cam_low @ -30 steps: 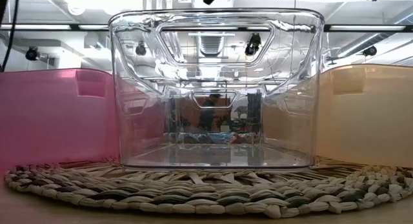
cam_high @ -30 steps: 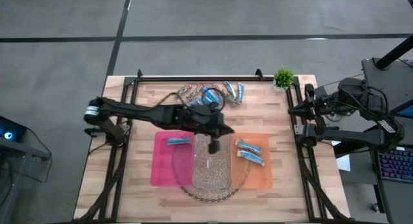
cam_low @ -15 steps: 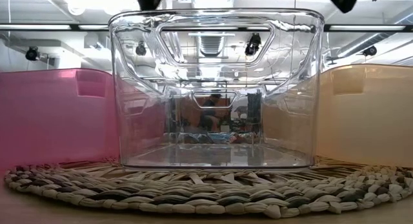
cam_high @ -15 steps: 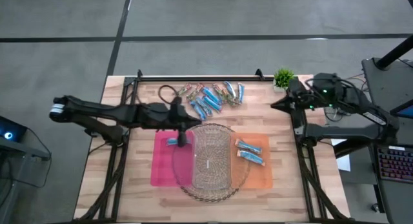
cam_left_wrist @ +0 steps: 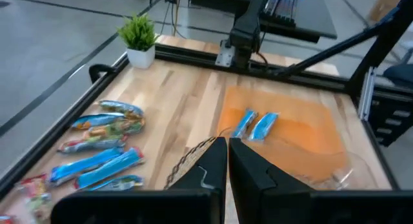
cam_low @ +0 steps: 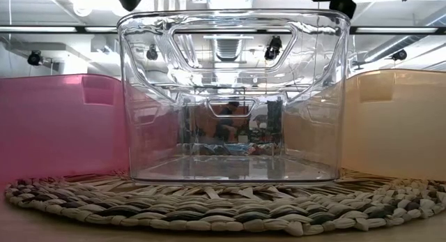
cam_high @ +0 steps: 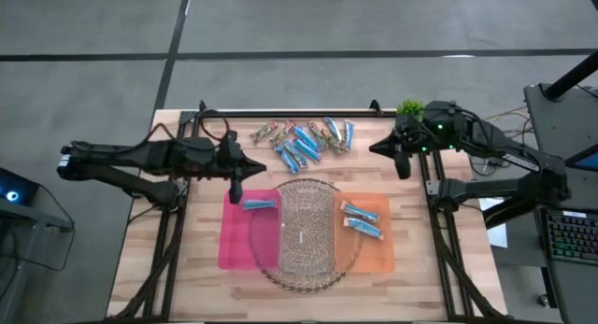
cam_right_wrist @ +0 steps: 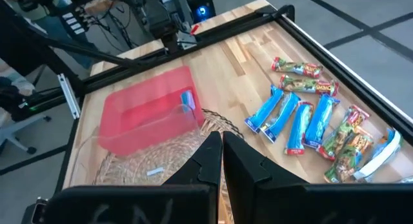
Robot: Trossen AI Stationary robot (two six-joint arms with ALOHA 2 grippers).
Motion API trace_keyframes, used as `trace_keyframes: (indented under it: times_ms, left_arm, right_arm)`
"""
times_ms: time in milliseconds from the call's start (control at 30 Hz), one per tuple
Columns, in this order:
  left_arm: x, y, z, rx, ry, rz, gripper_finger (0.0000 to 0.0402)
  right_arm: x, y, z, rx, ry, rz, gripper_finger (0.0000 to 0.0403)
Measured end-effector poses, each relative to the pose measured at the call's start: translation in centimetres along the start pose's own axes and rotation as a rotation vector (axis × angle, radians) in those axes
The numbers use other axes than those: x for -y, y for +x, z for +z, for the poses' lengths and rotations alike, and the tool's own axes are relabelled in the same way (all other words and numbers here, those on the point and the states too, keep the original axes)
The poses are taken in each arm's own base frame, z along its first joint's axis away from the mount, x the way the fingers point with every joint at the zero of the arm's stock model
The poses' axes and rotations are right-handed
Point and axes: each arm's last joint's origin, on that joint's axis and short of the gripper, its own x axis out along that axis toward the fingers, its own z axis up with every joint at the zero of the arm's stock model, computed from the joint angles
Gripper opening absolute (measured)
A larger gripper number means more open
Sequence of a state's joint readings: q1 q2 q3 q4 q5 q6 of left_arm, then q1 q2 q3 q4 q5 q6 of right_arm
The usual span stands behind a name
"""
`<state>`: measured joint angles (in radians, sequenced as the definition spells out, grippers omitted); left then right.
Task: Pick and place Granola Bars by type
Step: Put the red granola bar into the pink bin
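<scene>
From above, the left gripper [cam_high: 235, 189] hangs with its fingers pressed together and empty at the far left corner of the pink bin [cam_high: 234, 245], where one blue bar [cam_high: 260, 204] lies just beside it. The right gripper [cam_high: 402, 165] is likewise closed on nothing, near the small potted plant [cam_high: 410, 111], with the loose granola bars [cam_high: 304, 142] heaped between the two grippers along the far edge of the table [cam_high: 206, 156]. A clear bin [cam_high: 306, 232] sits on a woven mat [cam_high: 271, 268], and the orange bin [cam_high: 378, 249] holds two blue bars [cam_high: 361, 221]. The low view shows the clear bin's wall (both arms only dark tips overhead). The left wrist view looks past the shut fingers [cam_left_wrist: 248, 166] to the orange bin's pair. The right wrist view looks past its closed fingers [cam_right_wrist: 245, 162] to the pile beyond.
</scene>
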<state>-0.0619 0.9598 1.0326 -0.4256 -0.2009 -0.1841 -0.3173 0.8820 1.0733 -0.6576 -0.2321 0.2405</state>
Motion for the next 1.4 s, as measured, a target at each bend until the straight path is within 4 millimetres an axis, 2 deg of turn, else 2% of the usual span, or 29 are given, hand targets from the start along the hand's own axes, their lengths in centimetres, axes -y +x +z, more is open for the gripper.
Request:
trace_keyframes:
  times_ms: [300,600,767,967,1400]
  left_arm:
    - [-2.8,-1.0,0.9,0.025,-0.049,0.005,0.0]
    - [-5.5,-1.6,1.9,0.069,-0.105,0.103,0.0]
    - [-5.6,-1.7,2.1,0.079,-0.11,0.112,0.0]
    - [-5.6,-1.7,2.1,0.077,-0.069,0.112,0.0]
    - [-5.6,-1.7,2.1,0.076,-0.049,0.113,0.0]
  right_arm:
    - [0.6,1.6,0.6,-0.032,0.04,-0.025,0.0008]
    - [1.8,2.4,3.1,-0.008,0.03,-0.081,0.0008]
    - [3.1,3.8,4.1,-0.03,0.043,-0.125,0.0008]
    - [4.9,6.4,4.8,-0.09,0.043,-0.163,0.0009]
    - [6.5,11.5,8.4,-0.125,-0.013,-0.168,0.0009]
